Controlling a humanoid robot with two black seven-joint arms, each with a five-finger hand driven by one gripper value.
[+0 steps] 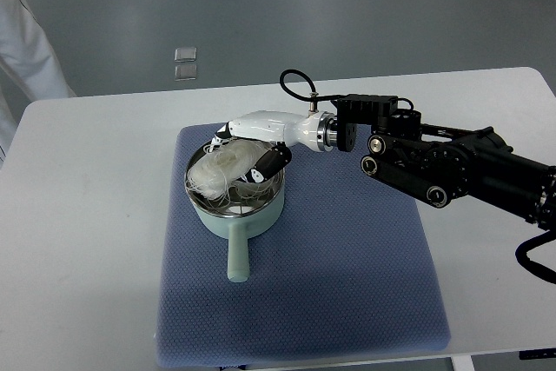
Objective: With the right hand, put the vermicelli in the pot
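Note:
A pale green pot (211, 217) with a short handle (236, 260) pointing toward me stands on a blue mat (347, 267). A white tangle of vermicelli (217, 173) lies in the pot's mouth, piled above the rim. My right hand (252, 149), white with black fingertips, reaches in from the right and hovers over the pot. Its fingers curl down onto the vermicelli; whether they still grip it is unclear. The left arm does not show.
The mat lies on a white table (78, 215). A person's white sleeve (26, 49) shows at the far left edge. Two small square plates (185, 62) are set in the grey floor beyond the table.

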